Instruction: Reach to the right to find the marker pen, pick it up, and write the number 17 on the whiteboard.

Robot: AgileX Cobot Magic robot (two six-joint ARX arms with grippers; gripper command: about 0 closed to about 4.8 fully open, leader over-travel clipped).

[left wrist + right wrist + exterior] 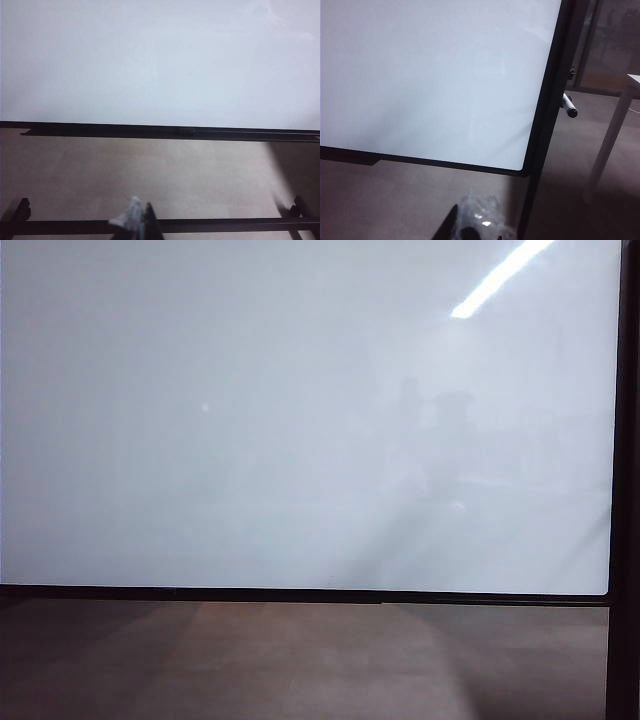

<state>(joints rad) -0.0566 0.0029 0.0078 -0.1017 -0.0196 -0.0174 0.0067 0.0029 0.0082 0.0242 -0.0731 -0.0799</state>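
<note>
The whiteboard point(300, 410) fills the exterior view, a glossy white panel with a thin black frame and a light streak at its upper right; neither gripper shows there. In the right wrist view the marker pen point(568, 106), white with a black cap, sticks out just beyond the right-hand frame edge of the whiteboard point(435, 75). My right gripper point(470, 221) sits low and well short of the pen, shut and empty, with clear wrapping on its fingers. The left gripper point(141, 216) faces the whiteboard point(160, 60) from a distance, its white-wrapped and black tips together, holding nothing.
A brown wood-grain floor point(300, 660) lies below the board. A black stand bar point(225, 225) with feet crosses in front of the left gripper. A white table leg point(612, 145) stands to the right of the board's black side post point(545, 140).
</note>
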